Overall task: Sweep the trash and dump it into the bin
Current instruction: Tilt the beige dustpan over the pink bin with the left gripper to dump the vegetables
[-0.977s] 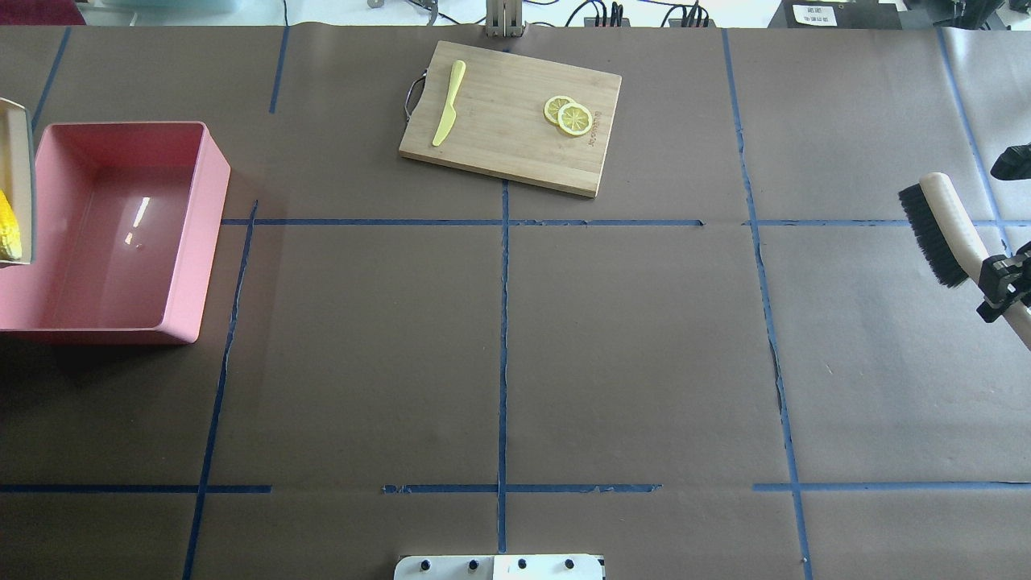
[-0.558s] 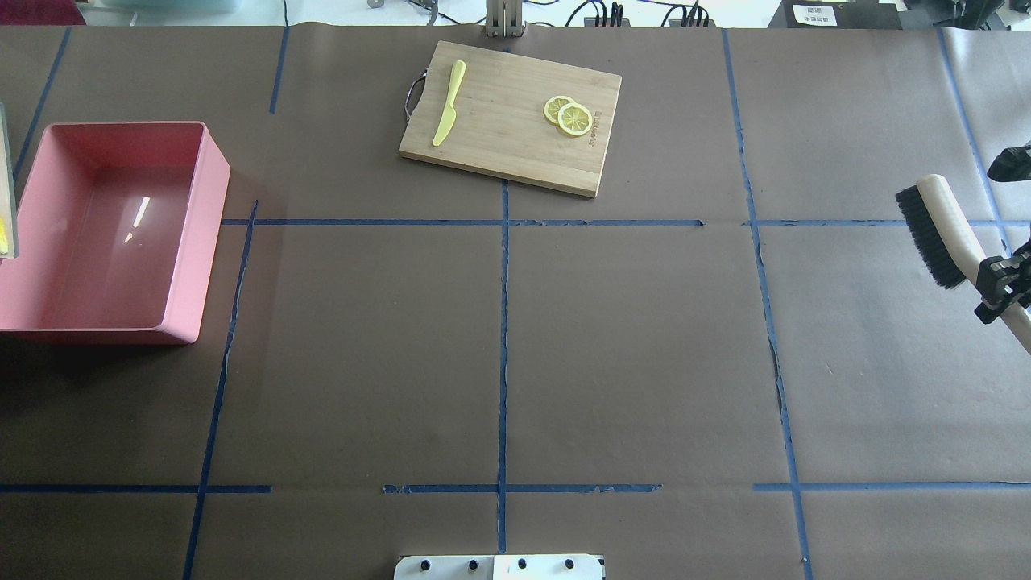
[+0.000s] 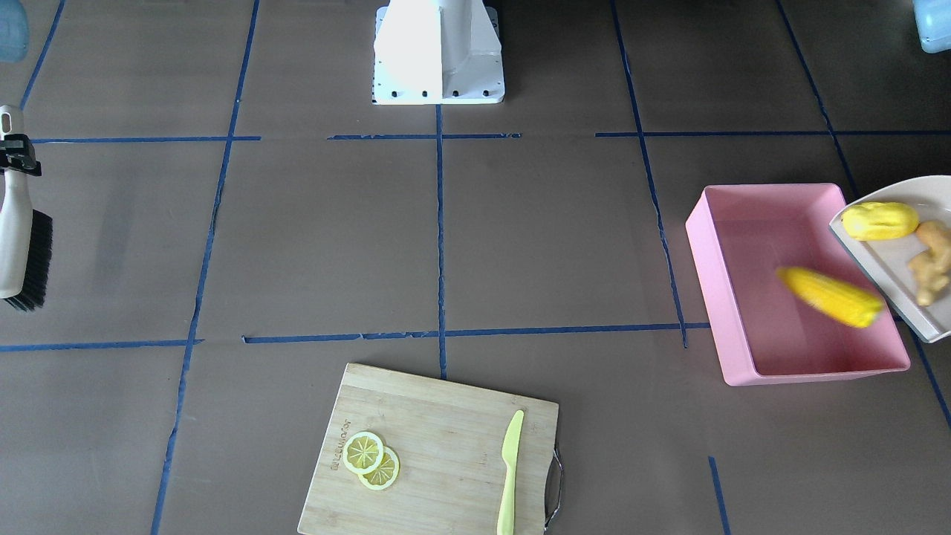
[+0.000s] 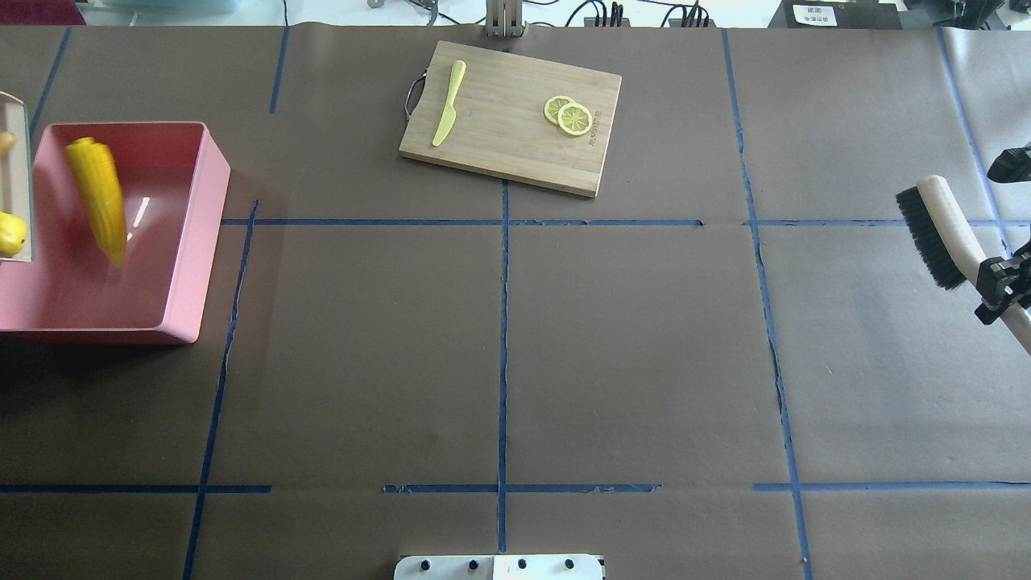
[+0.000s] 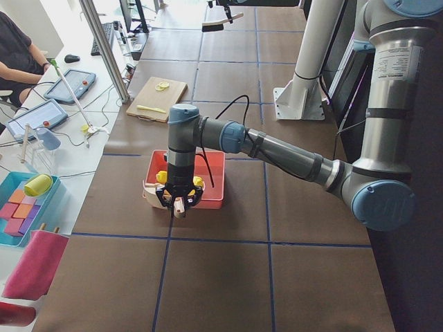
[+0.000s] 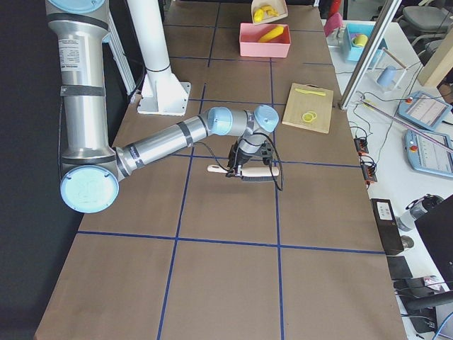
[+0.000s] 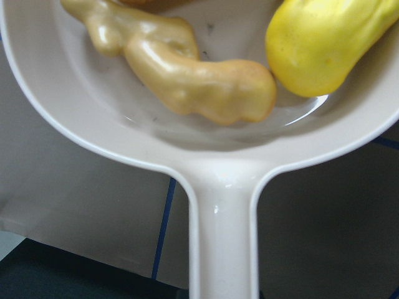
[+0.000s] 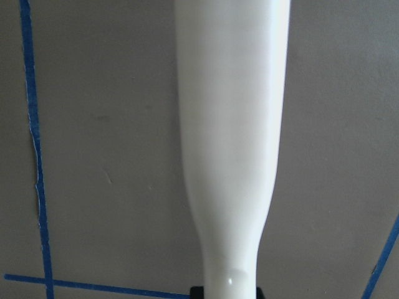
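Dumping is getting under way, with sweeping looking finished: the corn cob is tumbling, blurred, into the pink bin at the bench's left edge. The bin is holding nothing else. The yellow lump and ginger root are lying in the dustpan, which is tilting over the bin's outer rim. The left gripper is carrying the dustpan, its jaws clamped on the handle. The right gripper is clamping the brush near the right edge.
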Robot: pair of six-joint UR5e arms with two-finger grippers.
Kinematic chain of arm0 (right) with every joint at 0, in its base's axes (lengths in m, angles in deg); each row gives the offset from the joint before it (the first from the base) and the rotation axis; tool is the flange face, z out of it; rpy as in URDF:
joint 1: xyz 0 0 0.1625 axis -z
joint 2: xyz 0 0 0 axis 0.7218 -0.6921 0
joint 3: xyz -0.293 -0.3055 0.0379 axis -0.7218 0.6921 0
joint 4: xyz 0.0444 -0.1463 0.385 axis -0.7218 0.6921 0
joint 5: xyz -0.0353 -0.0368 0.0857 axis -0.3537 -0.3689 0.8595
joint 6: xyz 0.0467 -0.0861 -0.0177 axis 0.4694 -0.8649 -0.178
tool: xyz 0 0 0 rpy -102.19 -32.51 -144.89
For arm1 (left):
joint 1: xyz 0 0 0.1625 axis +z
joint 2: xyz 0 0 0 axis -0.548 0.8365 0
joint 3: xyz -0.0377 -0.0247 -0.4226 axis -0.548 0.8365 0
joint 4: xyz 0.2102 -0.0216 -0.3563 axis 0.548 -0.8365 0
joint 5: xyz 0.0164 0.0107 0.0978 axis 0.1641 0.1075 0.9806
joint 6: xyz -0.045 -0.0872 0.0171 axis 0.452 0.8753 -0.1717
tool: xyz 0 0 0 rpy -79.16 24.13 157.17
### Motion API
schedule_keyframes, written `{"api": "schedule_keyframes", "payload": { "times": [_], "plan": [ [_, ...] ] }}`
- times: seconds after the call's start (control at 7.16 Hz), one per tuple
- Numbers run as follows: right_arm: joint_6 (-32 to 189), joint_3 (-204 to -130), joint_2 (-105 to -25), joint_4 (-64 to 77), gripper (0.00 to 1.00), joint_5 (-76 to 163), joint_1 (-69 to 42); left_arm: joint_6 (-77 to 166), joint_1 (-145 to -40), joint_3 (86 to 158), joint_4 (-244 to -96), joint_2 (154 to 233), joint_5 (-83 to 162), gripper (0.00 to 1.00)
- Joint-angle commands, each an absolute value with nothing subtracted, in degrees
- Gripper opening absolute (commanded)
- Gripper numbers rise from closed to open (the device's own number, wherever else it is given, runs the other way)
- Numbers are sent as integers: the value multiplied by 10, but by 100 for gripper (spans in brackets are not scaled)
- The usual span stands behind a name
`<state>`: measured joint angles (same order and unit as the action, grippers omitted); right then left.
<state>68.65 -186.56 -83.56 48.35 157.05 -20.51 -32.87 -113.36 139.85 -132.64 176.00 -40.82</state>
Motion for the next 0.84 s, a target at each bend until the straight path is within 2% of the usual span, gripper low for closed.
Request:
{"api": "schedule_keyframes", "payload": {
  "times": [0.0, 0.42, 0.7],
  "plan": [
    [687, -1865, -836, 484, 0, 1571, -205, -329, -1122, 1432, -1282, 1770, -358, 0],
    [687, -1861, -836, 483, 0, 1571, -203, -330, -1105, 1458, -1242, 1780, -332, 0],
    [687, -1861, -836, 480, 0, 1571, -197, -330, -1107, 1463, -1226, 1807, -495, 0]
  ]
}}
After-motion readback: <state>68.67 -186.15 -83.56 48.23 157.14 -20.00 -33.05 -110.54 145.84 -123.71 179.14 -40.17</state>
